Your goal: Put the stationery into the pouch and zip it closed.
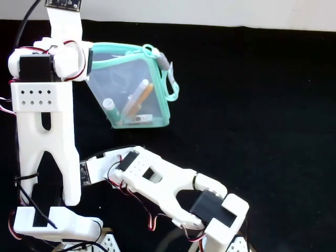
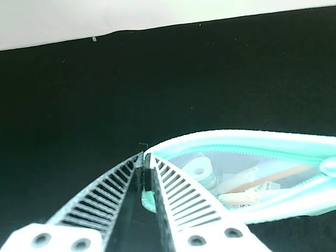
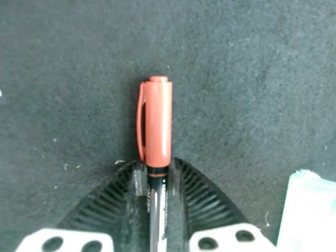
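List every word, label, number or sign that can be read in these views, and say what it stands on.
No text can be read.
On the pen barrel, in the right gripper: faint white print, too small to read.
On the small white item at the bottom of the pouch: dark marks, too blurred to read.

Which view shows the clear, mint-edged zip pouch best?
The high view: the whole clear, mint-edged zip pouch is visible. The left wrist view shows its open mouth; the right wrist view, perhaps its pale corner.
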### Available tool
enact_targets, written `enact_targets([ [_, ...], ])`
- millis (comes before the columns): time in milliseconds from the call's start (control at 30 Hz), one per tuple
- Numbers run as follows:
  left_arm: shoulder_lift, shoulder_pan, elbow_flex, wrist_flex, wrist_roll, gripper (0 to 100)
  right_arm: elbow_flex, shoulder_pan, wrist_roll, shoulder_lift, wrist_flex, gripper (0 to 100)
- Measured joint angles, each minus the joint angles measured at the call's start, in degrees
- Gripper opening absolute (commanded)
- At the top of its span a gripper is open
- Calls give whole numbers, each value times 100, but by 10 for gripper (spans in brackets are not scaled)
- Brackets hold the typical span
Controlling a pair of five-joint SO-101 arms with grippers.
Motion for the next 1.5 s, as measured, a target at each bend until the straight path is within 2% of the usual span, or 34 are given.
enact_targets([
  [200,0,0,0,0,0,6,-176,246,-554,-35,0,8],
  [567,0,0,0,0,0,6,-255,1363,-1943,-897,281,8],
  [767,0,0,0,0,0,6,-255,2198,-2585,-1380,809,8],
  [1033,0,132,0,0,0,6,-255,3200,-3569,-2673,862,8],
  [1200,0,615,0,0,0,6,35,3437,-3771,-3684,976,8],
  [1333,0,747,0,0,0,6,44,3648,-3965,-4229,1187,8],
  [1500,0,879,0,0,0,6,-624,3710,-4369,-4686,1626,8],
])
